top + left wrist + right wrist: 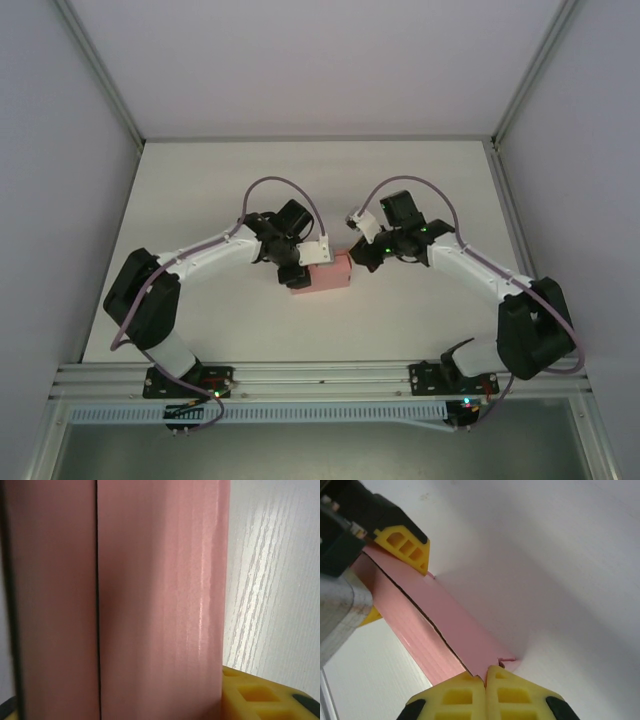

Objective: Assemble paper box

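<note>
Rail: one aluminium rail (320, 375) runs along the near edge at 6 o'clock and carries both bases.
Arms: two. The left arm (150, 300) is at 8 o'clock and the right arm (525, 325) at 4 o'clock. Both bend in toward the middle, and a lilac cable (275, 184) loops over each.
Left gripper: the left gripper (298, 276) is at the box's 9 o'clock. In the right wrist view its two yellow fingers (402, 545) sit one on each side of the box, pinching it.
Right gripper: the right gripper (485, 677) is at the box's 2 o'clock seen from above. Its two yellow fingers are pressed together with no gap, their tips touching the box's end corner.
Paper box: one pink paper box (322, 275) sits over the table's centre, between the two grippers. One dark seam runs along its length.
Table: one white table (200, 190), walled at 12 o'clock.
Hard to tell: whether the box rests on the table or is lifted, and whether any card is caught between the right fingertips. From above, the wrists hide both sets of fingertips. In the left wrist view the frame cuts the box off at 12 and 6 o'clock.
</note>
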`<state>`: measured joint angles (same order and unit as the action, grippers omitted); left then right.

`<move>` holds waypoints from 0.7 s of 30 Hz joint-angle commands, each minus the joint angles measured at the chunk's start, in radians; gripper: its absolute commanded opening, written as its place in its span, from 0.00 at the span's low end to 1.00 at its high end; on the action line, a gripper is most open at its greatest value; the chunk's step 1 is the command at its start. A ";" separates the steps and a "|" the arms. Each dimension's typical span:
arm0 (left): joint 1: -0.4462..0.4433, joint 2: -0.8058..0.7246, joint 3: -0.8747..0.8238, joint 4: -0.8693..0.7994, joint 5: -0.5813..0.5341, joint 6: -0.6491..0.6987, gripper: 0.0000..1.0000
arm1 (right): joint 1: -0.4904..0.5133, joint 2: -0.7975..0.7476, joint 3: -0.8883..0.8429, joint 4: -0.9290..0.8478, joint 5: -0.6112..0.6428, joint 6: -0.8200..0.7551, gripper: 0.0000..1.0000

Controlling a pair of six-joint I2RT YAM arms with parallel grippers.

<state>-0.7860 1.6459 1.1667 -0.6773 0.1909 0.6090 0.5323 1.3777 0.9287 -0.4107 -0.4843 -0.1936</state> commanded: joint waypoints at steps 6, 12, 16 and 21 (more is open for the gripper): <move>0.001 0.056 0.027 -0.019 -0.037 -0.027 0.47 | 0.091 -0.051 -0.028 0.136 0.092 0.520 0.03; 0.001 0.051 0.018 0.002 -0.036 -0.038 0.47 | 0.126 -0.069 -0.105 0.215 0.210 0.600 0.02; 0.001 0.051 0.018 0.011 -0.036 -0.041 0.48 | 0.141 -0.113 -0.256 0.371 0.257 0.459 0.00; 0.002 0.046 0.019 0.029 -0.041 -0.056 0.49 | 0.159 -0.164 -0.365 0.473 0.301 0.410 0.00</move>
<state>-0.7860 1.6596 1.1866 -0.6903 0.1677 0.5743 0.6678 1.2114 0.6300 0.0277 -0.1974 0.2584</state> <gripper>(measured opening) 0.488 0.047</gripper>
